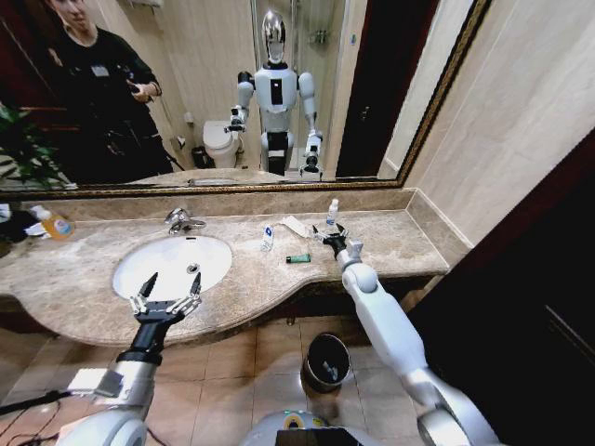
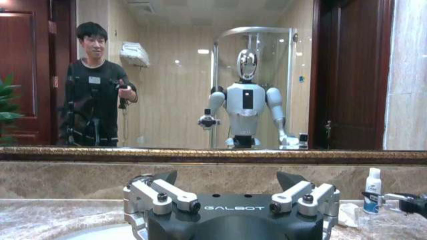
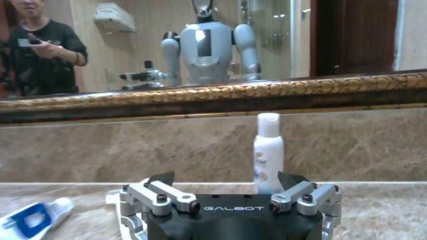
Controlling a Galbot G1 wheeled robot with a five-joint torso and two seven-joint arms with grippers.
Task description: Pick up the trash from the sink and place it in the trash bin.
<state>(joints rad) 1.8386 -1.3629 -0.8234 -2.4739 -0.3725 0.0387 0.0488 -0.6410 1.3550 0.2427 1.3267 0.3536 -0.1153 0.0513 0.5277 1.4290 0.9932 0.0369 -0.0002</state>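
We are reaching our right gripper (image 1: pixel 337 238) out over the counter (image 1: pixel 400 243), fingers spread and grasping nothing. Straight ahead of it, an upright white bottle (image 3: pixel 268 152) is standing against the back wall, close in front of the open jaws. A clear bottle (image 1: pixel 268 238) with a blue label is lying off to the gripper's left, and the green tube (image 1: pixel 298 258) is lying nearby, toward the counter's front edge. We are holding our left gripper (image 1: pixel 167 293) over the sink's (image 1: pixel 139 260) front rim, fingers also spread and empty. The bin (image 1: pixel 326 361) is sitting on the floor below the counter, between our arms.
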